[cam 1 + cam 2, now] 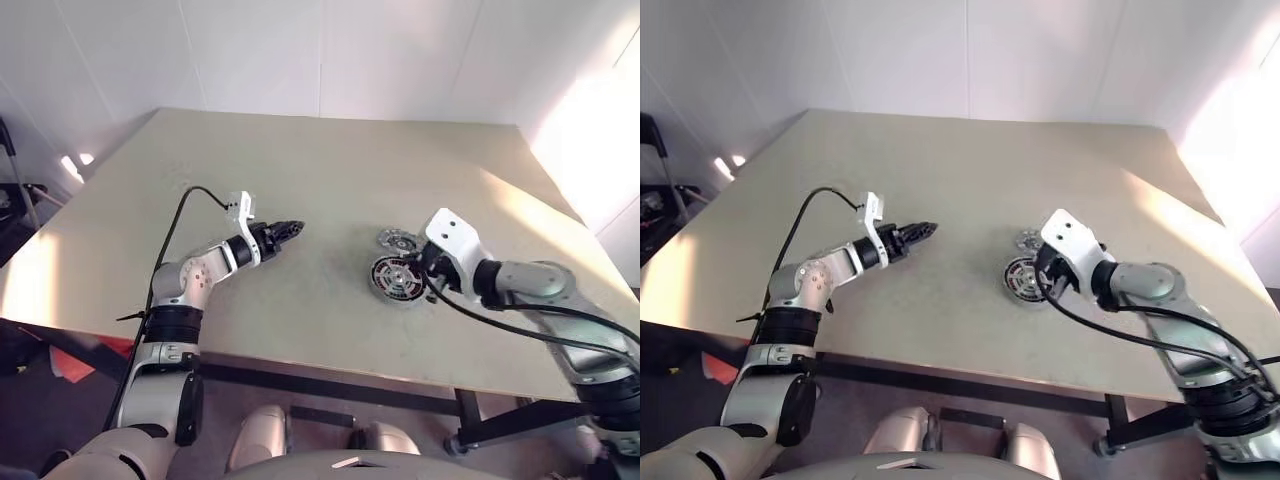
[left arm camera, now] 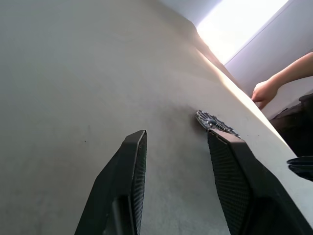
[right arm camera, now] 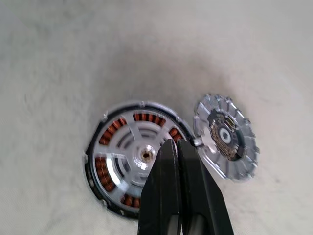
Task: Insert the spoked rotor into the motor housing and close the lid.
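Right of centre on the worktop [image 1: 300, 330], the motor housing [image 3: 134, 159] already carries the spoked rotor [image 3: 139, 147], copper windings showing between its spokes. Touching its rim lies the lid [image 3: 226, 137], not yet fitted. Above the housing, the right pincer [image 3: 178, 147] is closed and empty. At centre-left, the left pincer [image 1: 292, 229] is parted, holding nothing. Closing calls for grasping the lid. No writing is legible.

A: Housing [image 3: 131, 164]: what colours?
B: Grey rim, copper-red windings in a ring, with the rotor's [image 3: 142, 147] pale silver spokes across them.
A: Lid [image 3: 226, 137]?
B: Bright silver, ribbed edge, dark centre.
A: Table [image 1: 330, 180]?
B: Plain beige.
A: Fingers [image 2: 124, 181]?
B: Black, fine cross-hatched pads.
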